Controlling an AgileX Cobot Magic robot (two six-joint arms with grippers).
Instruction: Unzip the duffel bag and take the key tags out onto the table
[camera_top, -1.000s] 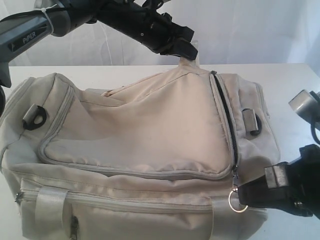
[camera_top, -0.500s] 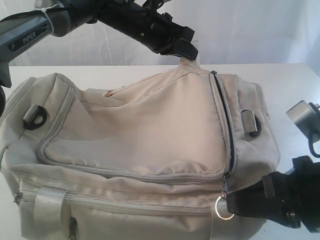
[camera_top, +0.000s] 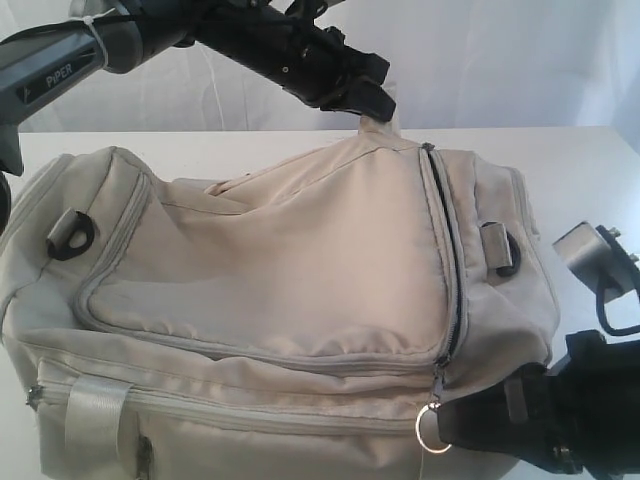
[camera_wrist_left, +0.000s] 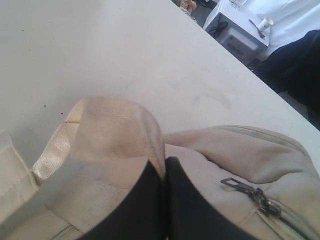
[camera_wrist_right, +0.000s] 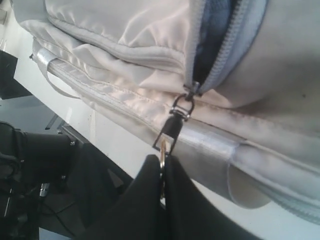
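Observation:
The cream-beige duffel bag (camera_top: 280, 290) lies across the white table (camera_top: 590, 170). Its top zipper (camera_top: 455, 290) is open along the right side, showing dark lining (camera_wrist_right: 212, 35). My right gripper (camera_top: 445, 428) is shut on the metal ring (camera_wrist_right: 163, 150) of the zipper pull, at the bag's front right corner. At the bag's far edge my left gripper (camera_top: 378, 105) is shut on a shiny webbing strap (camera_wrist_left: 117, 130) and holds it lifted. A second zipper pull (camera_wrist_left: 240, 186) lies beside the left fingers. The key tags are hidden.
Black D-rings sit at the bag's left end (camera_top: 68, 233) and right end (camera_top: 505, 250). A closed front pocket zipper (camera_top: 250, 410) runs along the near side, crossed by a shiny strap (camera_top: 95, 415). The table's right edge lies near my right arm (camera_top: 590, 400).
My right gripper has drawn the zipper pull and ring down and leftward round the bag's front right corner, lengthening the opening. The left gripper has held still with the strap.

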